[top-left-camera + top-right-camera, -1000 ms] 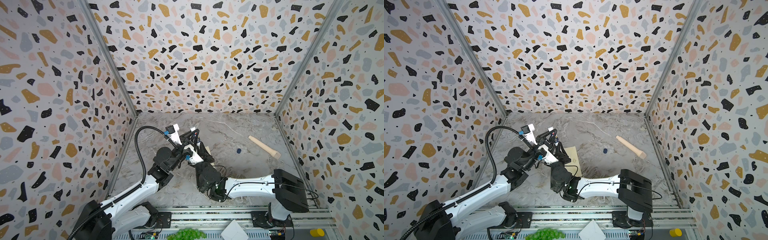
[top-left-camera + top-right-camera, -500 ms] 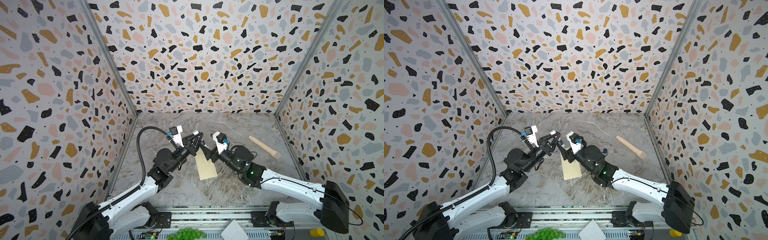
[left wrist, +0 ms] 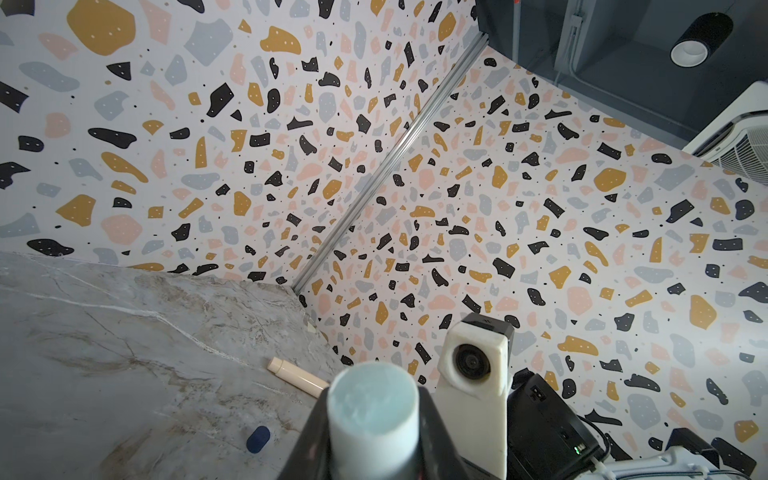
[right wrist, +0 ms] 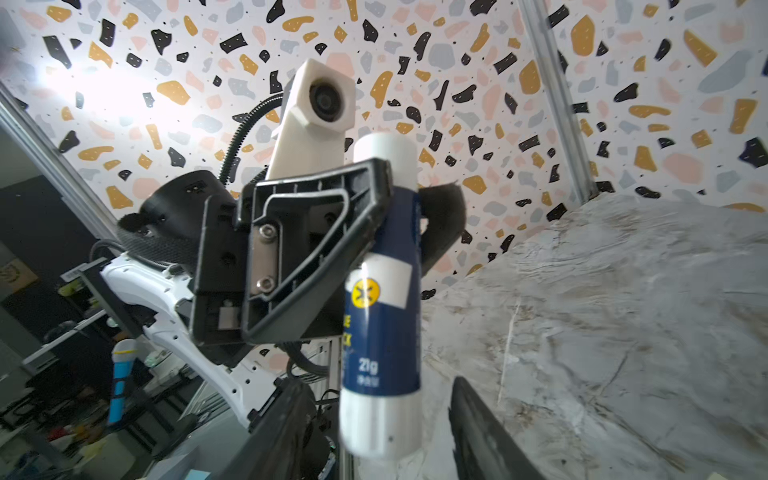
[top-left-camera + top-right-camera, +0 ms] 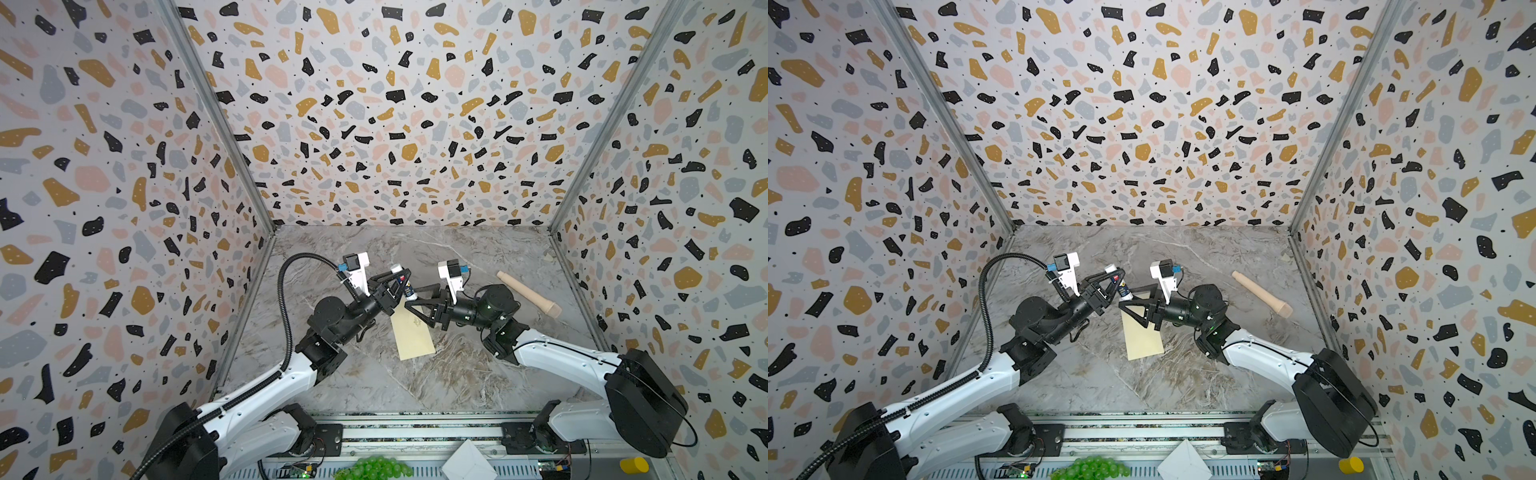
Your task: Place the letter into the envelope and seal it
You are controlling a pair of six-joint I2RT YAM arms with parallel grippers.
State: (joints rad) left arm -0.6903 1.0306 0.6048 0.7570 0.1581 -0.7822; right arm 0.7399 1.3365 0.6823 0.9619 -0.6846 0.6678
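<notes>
— On the table [image 5: 457, 386]?
— Envelope [image 5: 415, 340], lying flat, partly under both claws.
— Left claw [image 5: 402, 277]?
— Clenched tight on a glue stick [image 4: 380, 324], up off the table.
— Right claw [image 5: 411, 298]?
— Spread apart, a finger [image 4: 478, 428] on each side of the stick's white end, not touching.
— Smaller?
— Little blue cap [image 3: 257, 438], lying on the table.

Bright even light; wrist-view glare, perhaps blur.
</notes>
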